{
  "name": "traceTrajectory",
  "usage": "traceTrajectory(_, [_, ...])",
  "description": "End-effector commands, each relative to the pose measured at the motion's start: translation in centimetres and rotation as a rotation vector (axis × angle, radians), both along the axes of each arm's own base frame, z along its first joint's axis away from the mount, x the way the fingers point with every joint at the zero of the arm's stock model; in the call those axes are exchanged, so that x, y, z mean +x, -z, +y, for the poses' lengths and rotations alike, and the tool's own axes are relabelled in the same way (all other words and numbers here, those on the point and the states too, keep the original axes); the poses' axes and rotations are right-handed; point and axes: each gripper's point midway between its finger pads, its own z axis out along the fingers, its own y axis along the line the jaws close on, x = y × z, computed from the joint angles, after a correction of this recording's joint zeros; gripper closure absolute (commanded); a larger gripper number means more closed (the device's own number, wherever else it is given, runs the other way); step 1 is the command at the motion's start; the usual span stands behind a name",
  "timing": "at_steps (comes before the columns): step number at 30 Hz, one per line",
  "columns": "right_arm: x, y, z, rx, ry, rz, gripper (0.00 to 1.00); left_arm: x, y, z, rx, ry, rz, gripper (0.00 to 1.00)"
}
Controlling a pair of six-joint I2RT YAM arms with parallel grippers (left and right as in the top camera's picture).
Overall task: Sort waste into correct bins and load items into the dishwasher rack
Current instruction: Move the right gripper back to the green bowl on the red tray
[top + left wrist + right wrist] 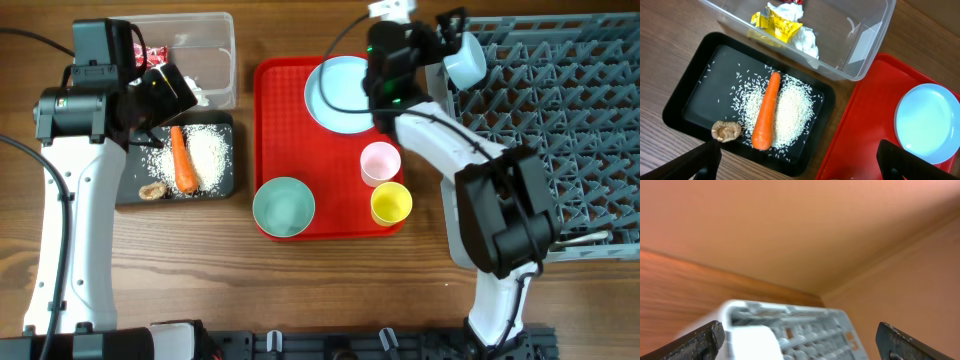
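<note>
Sitting between right jaws: nothing

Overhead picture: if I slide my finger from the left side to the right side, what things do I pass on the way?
Small brown food lump → orange carrot → light-blue bowl → yellow cup → grey dishwasher rack.
</note>
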Motion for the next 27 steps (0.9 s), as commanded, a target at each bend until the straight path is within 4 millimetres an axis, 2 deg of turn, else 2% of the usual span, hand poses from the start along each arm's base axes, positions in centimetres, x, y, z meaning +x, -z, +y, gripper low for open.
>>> traceTrajectory(1, [-0.5,-1.1,3.3,0.056,-0.034,-0.043,0.00,0.1,-0.3,0.4,0.011,-0.012,-0.009,0.00])
traceTrajectory(3, [-1.2,-2.3,6.1,0.073,-0.089,-0.025,0.00,0.1,-0.3,0.4,0.011,-0.011,-0.009,0.00])
traceTrajectory(5, [-1.9,-2.3,8.4,0.153,-0.169,0.028,0.00,0.1,-0.3,0.4,0.011,-0.011,-0.009,0.00])
traceTrajectory(8, [-3.6,-0.8,11.7,0.462,-0.337,0.198,0.00,0.1,-0.3,0.4,0.011,-0.011,-0.009,0.00])
traceTrajectory(10, [-6.3,-1.4,15.5,0.696,-0.510,0.371,0.00,0.1,-0.3,0.4,0.011,-0.011,-0.009,0.00])
traceTrajectory(12, [-10.0,-2.9,18.9,0.905,-0.664,0.519,0.00,0.1,-0.3,0.4,0.011,-0.011,-0.009,0.00])
traceTrajectory(14, [-13.6,-3.0,20.6,1.054,-0.719,0.663,0.00,0.1,-0.3,0.4,0.011,-0.011,-0.009,0.00])
traceTrajectory(16, [-16.0,-1.6,21.0,1.123,-0.698,0.793,0.00,0.1,-0.3,0.4,0.011,-0.011,-0.009,0.00])
traceTrajectory(17, [-17.7,-0.1,21.1,1.151,-0.672,0.881,0.00,0.1,-0.3,0.4,0.011,-0.011,-0.009,0.00])
traceTrajectory(21, [-21.4,4.3,21.7,1.131,-0.619,1.037,0.01,0.1,-0.3,0.4,0.011,-0.011,-0.009,0.00])
traceTrajectory(24, [-24.5,8.2,22.7,1.133,-0.564,1.124,0.12,0.1,-0.3,0.4,0.011,-0.011,-0.009,0.00])
traceTrajectory(27, [-26.6,11.5,23.5,1.173,-0.501,1.146,0.27,0.1,-0.3,0.4,0.011,-0.012,-0.009,0.00])
